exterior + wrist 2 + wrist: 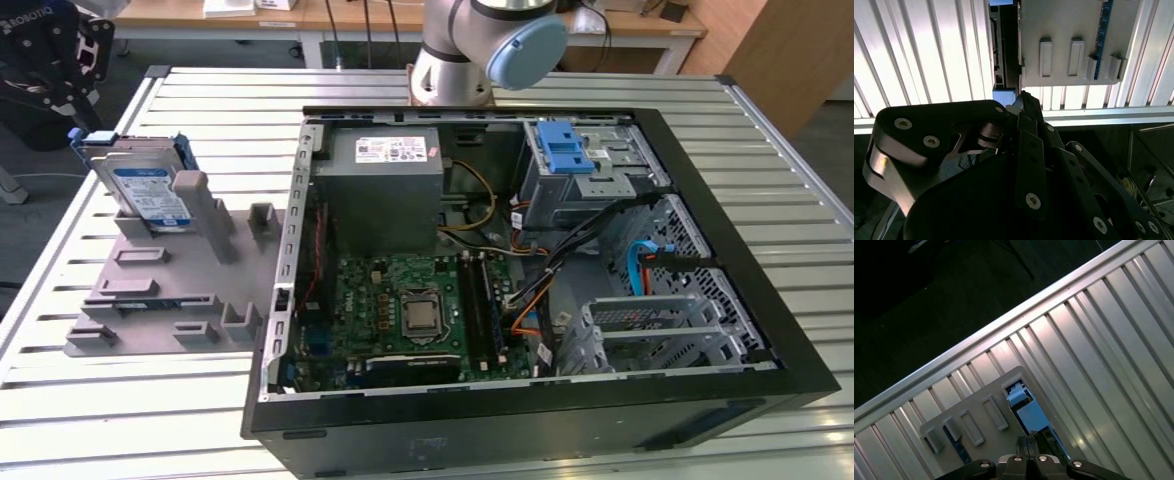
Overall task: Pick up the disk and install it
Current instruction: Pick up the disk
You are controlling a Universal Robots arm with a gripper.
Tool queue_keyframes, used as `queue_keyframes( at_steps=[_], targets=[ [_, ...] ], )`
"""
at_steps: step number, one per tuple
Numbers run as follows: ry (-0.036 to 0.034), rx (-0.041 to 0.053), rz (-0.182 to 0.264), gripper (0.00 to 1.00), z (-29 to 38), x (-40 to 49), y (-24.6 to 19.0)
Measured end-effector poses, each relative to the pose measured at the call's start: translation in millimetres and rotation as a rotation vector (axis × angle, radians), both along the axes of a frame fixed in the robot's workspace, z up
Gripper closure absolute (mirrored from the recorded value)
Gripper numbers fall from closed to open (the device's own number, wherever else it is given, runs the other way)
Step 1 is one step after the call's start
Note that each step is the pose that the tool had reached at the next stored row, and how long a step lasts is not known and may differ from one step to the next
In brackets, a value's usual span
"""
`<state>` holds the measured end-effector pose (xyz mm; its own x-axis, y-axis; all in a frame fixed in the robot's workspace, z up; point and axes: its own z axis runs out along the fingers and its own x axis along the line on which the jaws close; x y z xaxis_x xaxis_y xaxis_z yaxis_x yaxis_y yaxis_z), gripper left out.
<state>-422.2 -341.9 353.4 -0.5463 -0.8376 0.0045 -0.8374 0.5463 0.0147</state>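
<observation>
The disk [144, 187] stands on edge in a grey slotted fixture [160, 285] on the exterior view's left. It is silver with a white-and-blue label and a blue carrier around it. My gripper [1024, 100] hangs just above it with its fingers drawn together and nothing between them. Its black body [54, 60] shows at the exterior view's upper left, apart from the disk. The second wrist view shows the disk [999, 50] edge-on beyond the fingertips. In the first wrist view the blue carrier top [1026, 412] lies just past my gripper [1026, 441].
An open computer case [694, 200] lies on the slatted metal table [747, 110], to the exterior view's right of the fixture. Inside it are a motherboard [400, 310], a grey power supply [380, 190], cables and a drive bay with a blue latch [563, 150]. The arm's base [467, 50] stands behind the case.
</observation>
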Motion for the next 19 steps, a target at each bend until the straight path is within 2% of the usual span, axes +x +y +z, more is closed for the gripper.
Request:
queue_keyframes(
  at_steps=[19],
  targets=[
    [0.0000,0.0000,0.025,0.89,0.0,0.0,0.0]
  ],
)
